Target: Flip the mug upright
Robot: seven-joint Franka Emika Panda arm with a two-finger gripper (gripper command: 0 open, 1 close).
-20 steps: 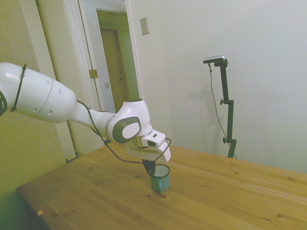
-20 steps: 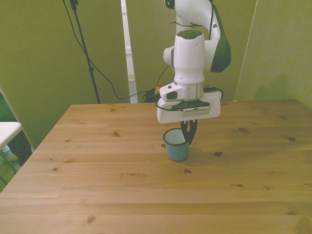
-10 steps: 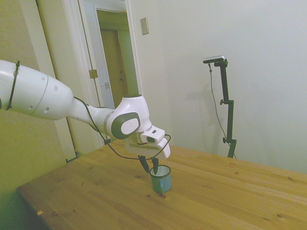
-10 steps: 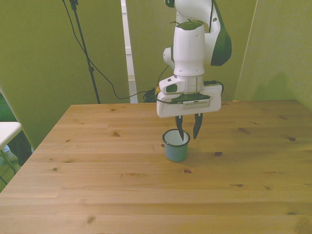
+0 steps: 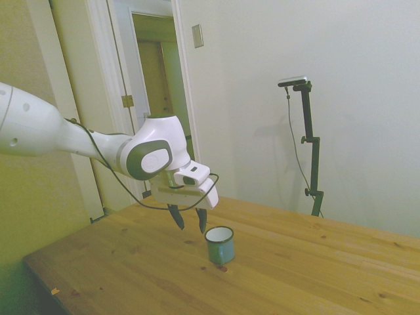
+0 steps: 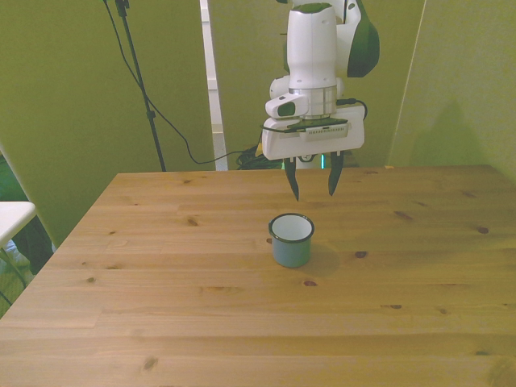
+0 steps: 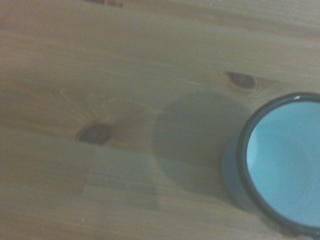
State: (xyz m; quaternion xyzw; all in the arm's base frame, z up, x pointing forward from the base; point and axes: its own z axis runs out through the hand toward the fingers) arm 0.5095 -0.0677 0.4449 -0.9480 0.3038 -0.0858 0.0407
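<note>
The small teal-blue mug (image 6: 291, 239) stands upright on the wooden table (image 6: 161, 290), its white inside and dark rim facing up. The side view shows the mug (image 5: 220, 244) near the table's middle. My gripper (image 6: 313, 182) hangs open above and behind the mug, apart from it, with nothing between its fingers. From the side, the gripper (image 5: 188, 219) is up and to the left of the mug. The wrist view catches the mug (image 7: 282, 165) partly cut off at the frame's edge. I cannot make out its handle.
A doorway and white door frame (image 5: 125, 98) stand behind the table in the side view. A white object (image 6: 12, 219) sits off the table at the front view's left edge. Dark knots mark the tabletop (image 7: 95, 133).
My gripper opened, let go of the mug's rim and rose, drawing back from the mug. The mug has stayed upright in the same spot.
</note>
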